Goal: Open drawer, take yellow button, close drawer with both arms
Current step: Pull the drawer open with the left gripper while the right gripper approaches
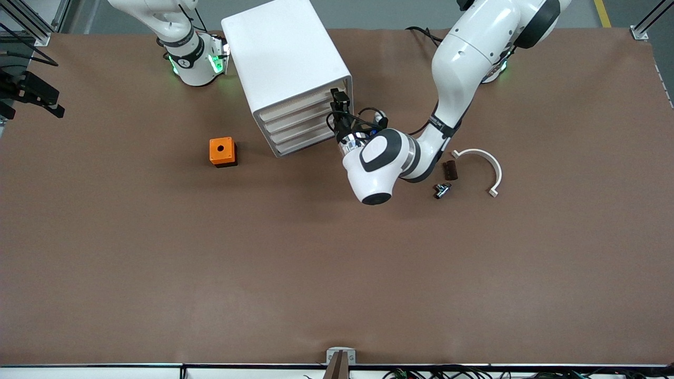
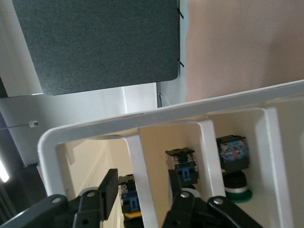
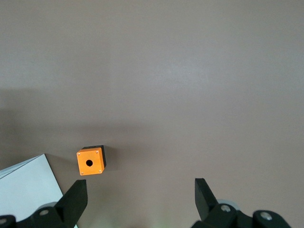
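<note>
Brown table (image 1: 158, 263) carried everything. White cabinet (image 1: 287, 68) stood near the robots' bases, its four stacked tray drawers facing the front camera at an angle. Left arm (image 1: 463, 58) reached down to the cabinet's front, at the corner toward the left arm's end of the table. Right arm (image 1: 184, 47) waited near its base, raised over the table.

Left pincer (image 1: 339, 105) sat at the edge of the top drawer (image 1: 300, 105); in the left wrist view its fingers (image 2: 107, 187) stood apart, straddling a white divider of the drawer (image 2: 142, 118). Compartments showed small parts with black-and-blue bodies: one between the fingers (image 2: 129, 199), one beside it (image 2: 181, 166), a third with a green ring (image 2: 233, 164). Could not tell which was the button.

Right pincer (image 3: 140, 194) hung open over bare table, holding nothing, the orange box (image 3: 90, 161) below it.

Orange box (image 1: 222, 151) sat near the cabinet, toward the right arm's end. Toward the left arm's end: white curved bracket (image 1: 487, 168), small dark brown block (image 1: 449, 170), small black-and-metal part (image 1: 441, 189), all close together.
</note>
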You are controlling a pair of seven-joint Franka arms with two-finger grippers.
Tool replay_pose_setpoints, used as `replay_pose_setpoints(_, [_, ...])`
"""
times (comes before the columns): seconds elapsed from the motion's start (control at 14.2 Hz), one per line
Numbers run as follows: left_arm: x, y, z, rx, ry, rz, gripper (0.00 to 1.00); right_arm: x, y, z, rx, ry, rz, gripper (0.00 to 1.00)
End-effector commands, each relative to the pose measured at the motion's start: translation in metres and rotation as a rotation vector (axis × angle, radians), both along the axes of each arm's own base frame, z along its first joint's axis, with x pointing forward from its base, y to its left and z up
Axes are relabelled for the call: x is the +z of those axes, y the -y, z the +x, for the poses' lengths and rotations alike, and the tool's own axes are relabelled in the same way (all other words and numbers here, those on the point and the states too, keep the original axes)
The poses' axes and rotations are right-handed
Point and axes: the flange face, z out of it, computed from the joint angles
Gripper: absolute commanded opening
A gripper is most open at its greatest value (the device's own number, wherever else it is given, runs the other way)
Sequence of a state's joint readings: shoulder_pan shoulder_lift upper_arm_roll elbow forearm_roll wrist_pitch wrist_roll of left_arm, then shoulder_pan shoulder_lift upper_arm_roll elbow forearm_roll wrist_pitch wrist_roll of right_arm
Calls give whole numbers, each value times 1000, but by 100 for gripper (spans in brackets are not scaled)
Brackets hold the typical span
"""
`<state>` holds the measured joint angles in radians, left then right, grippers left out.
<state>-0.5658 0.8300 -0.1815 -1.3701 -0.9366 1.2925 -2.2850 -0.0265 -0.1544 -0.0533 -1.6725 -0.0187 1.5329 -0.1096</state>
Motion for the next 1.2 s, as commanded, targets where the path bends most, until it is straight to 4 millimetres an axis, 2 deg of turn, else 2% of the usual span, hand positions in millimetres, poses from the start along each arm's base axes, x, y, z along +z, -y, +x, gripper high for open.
replay_pose_setpoints(0.0, [-6,12,-14,-12,-42,13,43,-14,3,17,3,-35,-17,100])
replay_pose_setpoints(0.21, [-8,16,-22,-24,-49,15,31,-43,8,37,-4,-68,-11,100])
replay_pose_setpoints(0.35, [-8,16,-22,-20,-56,7,23,-81,11,59,-5,-126,-12,100])
replay_pose_setpoints(0.42, [-7,17,-22,-17,-59,3,20,-88,13,66,-7,-136,-12,100])
replay_pose_setpoints(0.49, [-7,17,-22,-15,-59,4,17,-107,17,75,-11,-168,-15,100])
replay_pose_setpoints(0.57, [-7,17,-23,-18,-60,4,15,-116,22,82,-16,-178,-14,100])
replay_pose_setpoints(0.64, [-7,19,-26,-22,-60,5,13,-109,26,85,-24,-166,-12,100])
replay_pose_setpoints(0.71, [-7,19,-26,-22,-61,7,12,-110,20,84,-40,-174,-9,100])
replay_pose_setpoints(0.85, [-7,18,-23,-14,-66,5,11,-117,-8,83,-210,-200,-10,100])
replay_pose_setpoints(1.13, [-9,12,-15,13,-101,-10,10,-116,-135,74,-511,-222,29,100])
